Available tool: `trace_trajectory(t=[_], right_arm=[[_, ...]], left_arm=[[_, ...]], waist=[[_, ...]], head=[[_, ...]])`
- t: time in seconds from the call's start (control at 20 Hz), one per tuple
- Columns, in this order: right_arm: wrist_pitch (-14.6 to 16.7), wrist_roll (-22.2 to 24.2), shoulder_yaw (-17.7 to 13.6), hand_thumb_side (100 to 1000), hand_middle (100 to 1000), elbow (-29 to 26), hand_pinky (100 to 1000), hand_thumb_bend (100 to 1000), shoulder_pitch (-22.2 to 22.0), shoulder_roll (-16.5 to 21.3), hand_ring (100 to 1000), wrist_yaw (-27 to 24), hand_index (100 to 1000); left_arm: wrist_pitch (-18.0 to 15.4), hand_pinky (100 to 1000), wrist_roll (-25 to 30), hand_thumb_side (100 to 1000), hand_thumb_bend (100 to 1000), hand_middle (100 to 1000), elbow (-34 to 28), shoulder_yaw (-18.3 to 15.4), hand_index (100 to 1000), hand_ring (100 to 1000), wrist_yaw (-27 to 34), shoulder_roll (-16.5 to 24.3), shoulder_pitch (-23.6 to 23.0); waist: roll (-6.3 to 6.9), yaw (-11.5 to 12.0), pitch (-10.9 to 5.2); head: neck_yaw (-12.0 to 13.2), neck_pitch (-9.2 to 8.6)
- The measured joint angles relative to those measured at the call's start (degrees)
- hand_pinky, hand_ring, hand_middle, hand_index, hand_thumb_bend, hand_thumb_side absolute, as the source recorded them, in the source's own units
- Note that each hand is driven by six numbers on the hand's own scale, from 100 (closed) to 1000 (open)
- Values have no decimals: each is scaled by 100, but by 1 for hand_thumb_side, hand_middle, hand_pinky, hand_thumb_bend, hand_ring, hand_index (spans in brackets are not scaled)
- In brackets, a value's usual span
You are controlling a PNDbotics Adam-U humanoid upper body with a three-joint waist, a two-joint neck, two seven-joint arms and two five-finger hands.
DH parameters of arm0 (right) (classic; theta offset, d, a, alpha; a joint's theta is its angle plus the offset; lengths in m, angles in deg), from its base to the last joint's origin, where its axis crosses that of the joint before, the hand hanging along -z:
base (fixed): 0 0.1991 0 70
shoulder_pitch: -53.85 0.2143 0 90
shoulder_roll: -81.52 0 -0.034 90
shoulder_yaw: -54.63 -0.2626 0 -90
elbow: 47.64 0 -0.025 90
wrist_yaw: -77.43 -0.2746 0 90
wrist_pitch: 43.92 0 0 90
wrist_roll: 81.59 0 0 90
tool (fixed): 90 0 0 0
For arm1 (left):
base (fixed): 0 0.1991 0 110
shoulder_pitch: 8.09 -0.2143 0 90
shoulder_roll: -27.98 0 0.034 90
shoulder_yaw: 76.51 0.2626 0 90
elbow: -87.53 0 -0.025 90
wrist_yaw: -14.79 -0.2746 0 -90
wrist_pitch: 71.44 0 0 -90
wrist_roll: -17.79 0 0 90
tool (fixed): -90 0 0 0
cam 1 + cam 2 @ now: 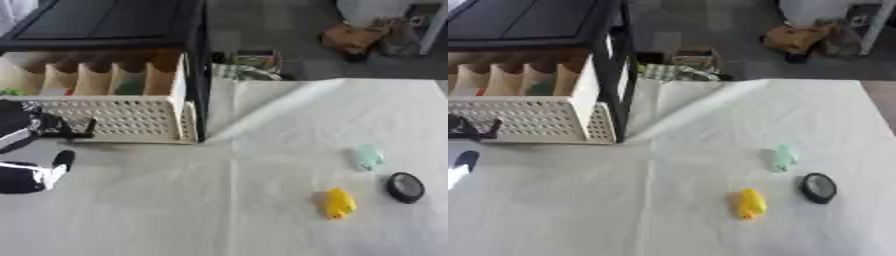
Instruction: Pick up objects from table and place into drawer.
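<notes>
Left hand [44, 131]: open near the drawer [131, 118] front.
Risk: your toys sit far right of the drawer; yellow one [339, 203] may tip.

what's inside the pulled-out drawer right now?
The drawer shows wooden dividers, a green thing in one slot and something red further left. Its perforated front hides the slot bottoms.

No legible text, labels, brands or nos. anywhere in either view.
</notes>
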Motion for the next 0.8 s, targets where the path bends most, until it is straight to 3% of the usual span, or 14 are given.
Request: trace_trajectory(t=[0.35, 0.55, 0.8], right_arm=[[4, 2, -1, 969, 387, 0, 752, 389, 1, -6, 694, -27, 822], [9, 7, -1, 971, 388, 0, 754, 390, 4, -16, 695, -42, 822], [12, 7, -1, 973, 388, 0, 754, 391, 2, -43, 696, -44, 823]], left_arm=[[-64, 100, -178, 408, 105, 100, -43, -34, 717, 100, -98, 3, -155], [-36, 100, -243, 408, 105, 100, -51, -29, 924, 100, -116, 3, -204], [-29, 100, -361, 408, 105, 100, -53, -27, 942, 100, 76, 3, -209]], waist=[[-26, 14, -17], [-41, 20, -35], [-78, 20, -43]], head=[[0, 0], [1, 0], [7, 0]])
